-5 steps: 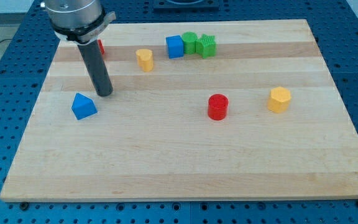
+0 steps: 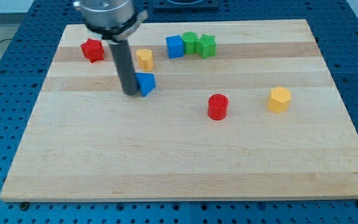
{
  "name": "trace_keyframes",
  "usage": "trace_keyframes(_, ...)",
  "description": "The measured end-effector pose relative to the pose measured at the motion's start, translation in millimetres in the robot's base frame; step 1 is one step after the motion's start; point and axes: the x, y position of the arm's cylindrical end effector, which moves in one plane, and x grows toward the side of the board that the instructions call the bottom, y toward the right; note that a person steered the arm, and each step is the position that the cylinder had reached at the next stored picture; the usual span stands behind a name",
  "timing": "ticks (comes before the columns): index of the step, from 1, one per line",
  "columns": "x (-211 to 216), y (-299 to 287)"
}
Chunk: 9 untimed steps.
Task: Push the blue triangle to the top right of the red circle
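The blue triangle (image 2: 146, 83) lies on the wooden board left of centre, in its upper half. My tip (image 2: 131, 93) touches the triangle's left side. The red circle (image 2: 217, 107) stands to the triangle's right and a little lower, well apart from it. The rod rises from the tip to the arm's grey head at the view's top.
A yellow block (image 2: 145, 59) sits just above the triangle. A red star-like block (image 2: 92, 50) is at the upper left. A blue cube (image 2: 174, 46) and two green blocks (image 2: 190, 43) (image 2: 207, 46) line the top edge. A yellow hexagon (image 2: 279, 99) sits right of the red circle.
My tip has moved to the view's right and slightly up, pushing the blue triangle from the left side of the board toward the middle. The red star is now uncovered.
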Motion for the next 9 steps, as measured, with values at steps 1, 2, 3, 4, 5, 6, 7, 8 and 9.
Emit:
trace_keyframes(1,29.6,-29.6)
trace_keyframes(2,33.7,-42.0)
trace_keyframes(3,-4.0,-8.2)
trace_keyframes(4,-25.2,46.8)
trace_keyframes(5,-26.0,127.3)
trace_keyframes(6,-29.8,155.8)
trace_keyframes(7,-24.5,130.2)
trace_keyframes(8,-5.2,129.1)
trace_keyframes(9,-11.3,177.6)
